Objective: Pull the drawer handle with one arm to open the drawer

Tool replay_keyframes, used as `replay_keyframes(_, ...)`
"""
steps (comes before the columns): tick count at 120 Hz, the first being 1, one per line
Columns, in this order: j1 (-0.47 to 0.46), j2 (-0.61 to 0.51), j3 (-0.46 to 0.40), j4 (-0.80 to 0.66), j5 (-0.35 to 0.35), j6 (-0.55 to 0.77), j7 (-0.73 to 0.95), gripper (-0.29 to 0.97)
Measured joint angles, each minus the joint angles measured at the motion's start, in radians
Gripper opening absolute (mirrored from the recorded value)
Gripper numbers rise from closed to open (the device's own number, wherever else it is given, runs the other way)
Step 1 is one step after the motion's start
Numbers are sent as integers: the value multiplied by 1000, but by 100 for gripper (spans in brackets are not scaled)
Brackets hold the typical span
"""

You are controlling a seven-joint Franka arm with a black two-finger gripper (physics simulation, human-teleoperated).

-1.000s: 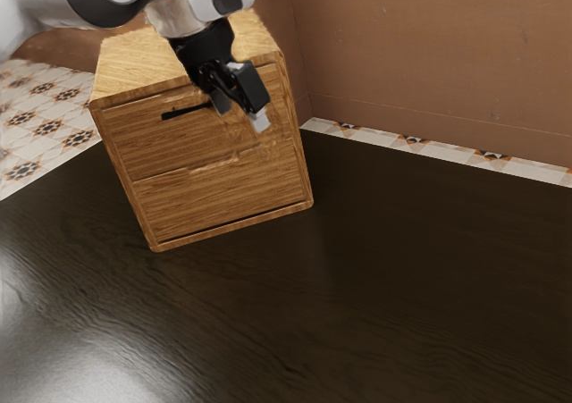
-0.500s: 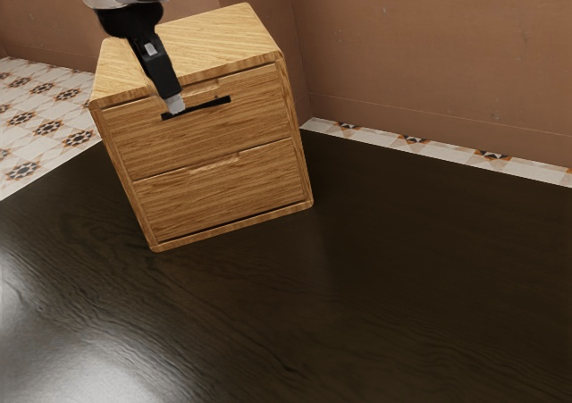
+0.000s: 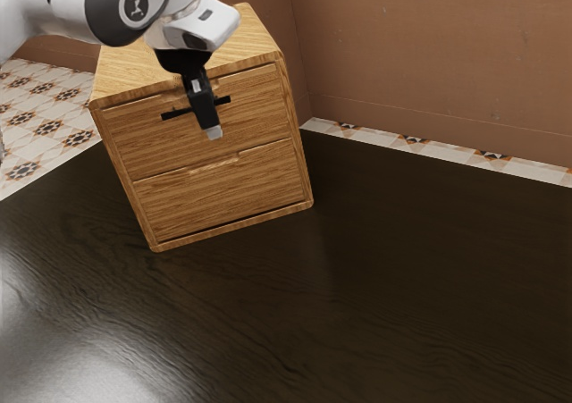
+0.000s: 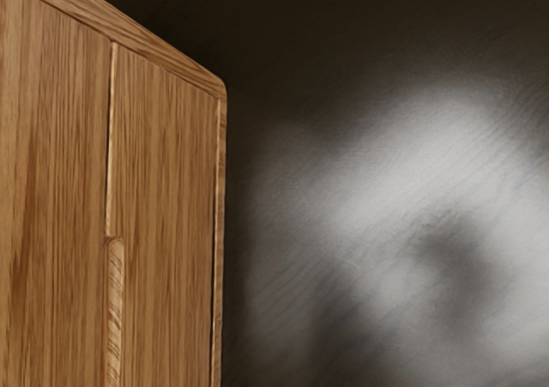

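Note:
A wooden cabinet (image 3: 214,184) with two drawers stands on the dark table at the exterior view's upper left. Its upper drawer (image 3: 255,117) sits flush with the front and carries a black bar handle (image 3: 175,113). My gripper (image 3: 213,132) points down in front of that drawer and crosses the handle near its right end, the tip just below the bar. From this angle I cannot make out whether it touches the handle. The wrist view shows the cabinet front (image 4: 154,232) close by, with the seam between the drawers, and the table beyond.
The dark wooden table (image 3: 375,287) stretches wide toward the exterior view's right and front. A brown wall (image 3: 429,46) rises behind the cabinet. Patterned floor tiles (image 3: 40,117) lie past the table's left edge.
My hand swung from right of the handle to its left end, and has now come back to the handle's right part, lower down. The drawer has not moved.

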Motion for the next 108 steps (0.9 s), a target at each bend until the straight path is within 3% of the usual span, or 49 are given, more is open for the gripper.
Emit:
replay_keyframes(39, 2, 8, 40, -4, 62, 101, 75, 68)
replay_keyframes(108, 4, 37, 63, -23, 73, 121, 70, 55)
